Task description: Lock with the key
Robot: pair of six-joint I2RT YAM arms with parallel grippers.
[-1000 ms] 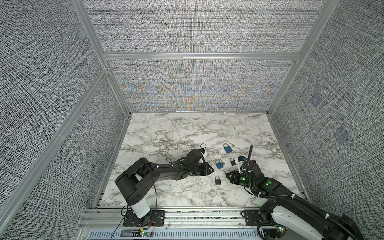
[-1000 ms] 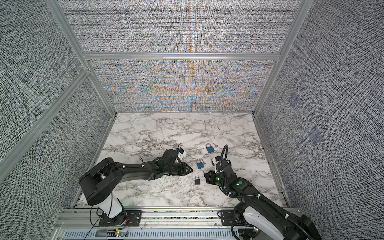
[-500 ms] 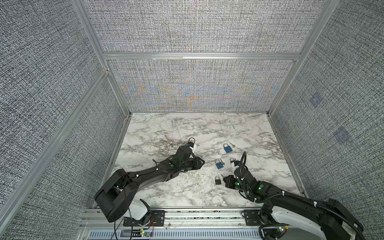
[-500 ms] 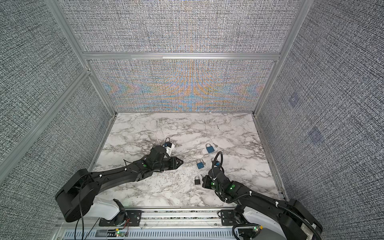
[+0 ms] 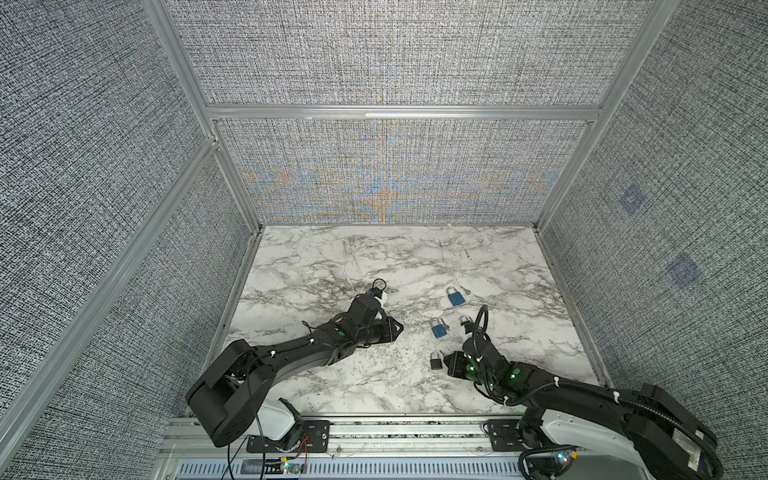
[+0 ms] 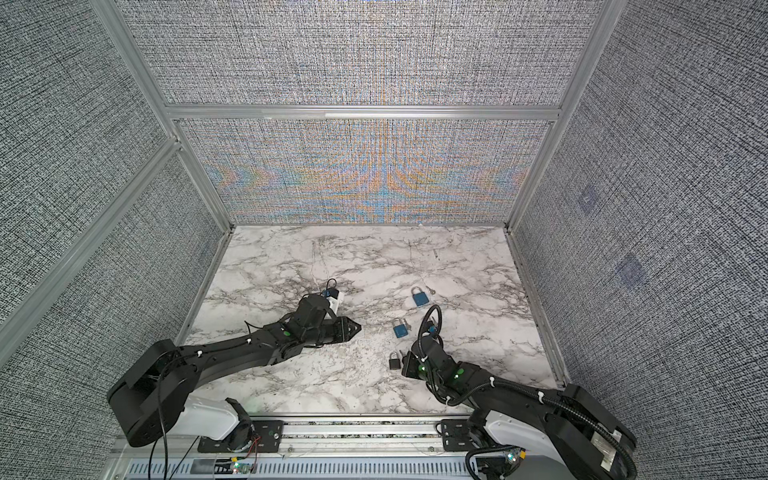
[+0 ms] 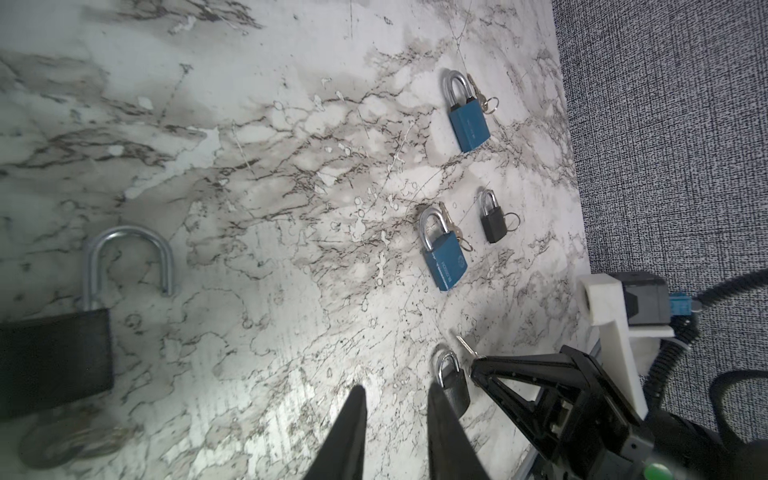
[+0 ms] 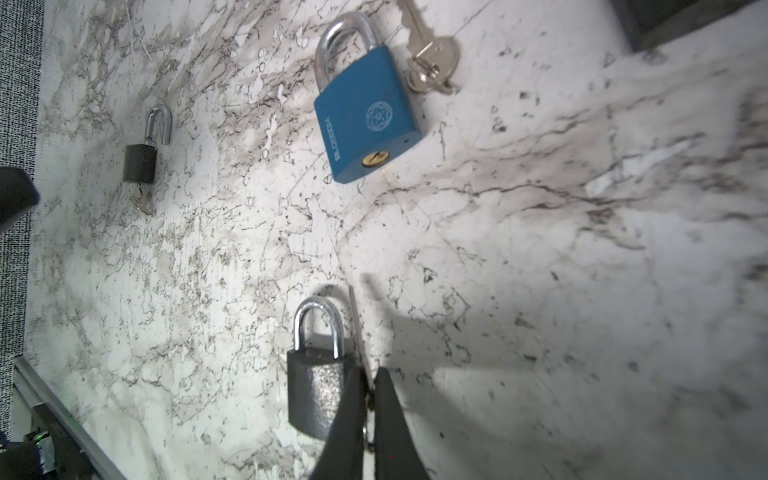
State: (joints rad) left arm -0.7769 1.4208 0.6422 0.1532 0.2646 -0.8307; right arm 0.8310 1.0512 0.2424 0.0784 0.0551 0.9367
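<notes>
Marble tabletop (image 5: 332,257), both arms reaching low over its near half. Right gripper (image 8: 368,376): jaws pinched almost together on a thin silver key (image 8: 354,320), the blade sticking out past the tips and only a sliver of gap, filled by the key. The key runs just beside the dark padlock (image 8: 316,390), along one shackle leg and outside the lock body; whether blade and shackle touch, cannot tell. The dark padlock lies flat on the marble, both shackle legs down in the body. Left gripper (image 7: 397,390): jaws narrowly apart, nothing between them, bare marble in the gap. In a top view its tip (image 5: 401,328) points across toward the right arm, near the dark padlock (image 5: 435,362) but apart from it. Beyond the dark padlock, a nearer blue padlock (image 8: 368,120) lies flat, brass keyhole facing the right wrist camera, a bunch of keys (image 8: 432,62) just beside its shackle. Further back a second blue padlock (image 7: 469,124), keys at its shackle too. A small black padlock (image 7: 493,224) with a key ring lies beside the nearer blue one. Close under the left wrist camera, a black open-shackle padlock (image 7: 58,357), one leg free of the body, blurred keys at its base
</notes>
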